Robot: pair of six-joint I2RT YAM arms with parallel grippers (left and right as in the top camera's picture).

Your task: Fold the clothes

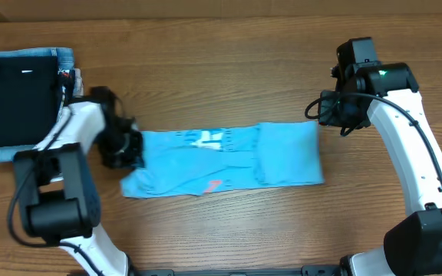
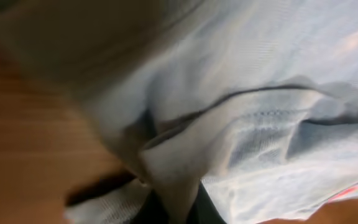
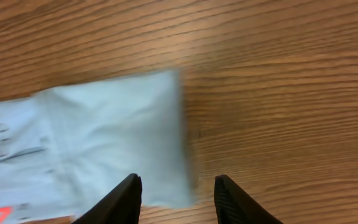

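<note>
one soft, light, floppy shirt [image 1: 229, 157]: left gripper [image 1: 133, 149] pinches its 9 o'clock edge; right gripper [image 3: 178, 183] hangs open, empty.

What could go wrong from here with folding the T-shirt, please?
The left gripper is shut on a bunched end of the sky-blue T-shirt; lifting may drag out its folds. The right gripper hangs open by the other end, holding nothing, so the cloth could slide or skew. The left arm sits near the folded black garment and might nudge it.
</note>
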